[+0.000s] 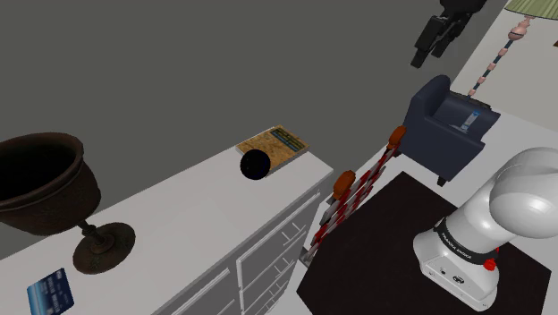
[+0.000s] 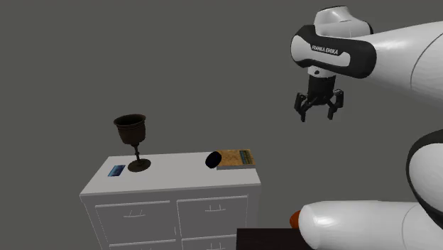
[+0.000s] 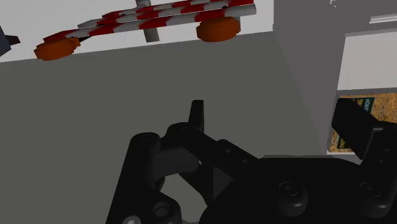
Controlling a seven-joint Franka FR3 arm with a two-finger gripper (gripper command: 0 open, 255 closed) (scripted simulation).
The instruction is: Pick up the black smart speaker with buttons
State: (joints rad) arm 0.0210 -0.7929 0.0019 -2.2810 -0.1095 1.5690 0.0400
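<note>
Shoulder view: speaker (image 1: 255,165) beside book (image 1: 283,142)

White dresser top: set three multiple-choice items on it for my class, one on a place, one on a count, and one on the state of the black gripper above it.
1. Where does the black round smart speaker lie?
A. Beside the yellow-brown book
B. Inside the dark goblet
C. On the blue card

2. How many things are on the white dresser?
A. Two
B. Four
C. Six

3. How is the all-black gripper?
A. Shut on the speaker
B. Resting on the book
C. Open, in the air

Key: 1 A, the speaker lies at the book's corner. 2 B, there are the speaker, book, goblet and card. 3 C, its fingers stand apart, high above the dresser.
</note>
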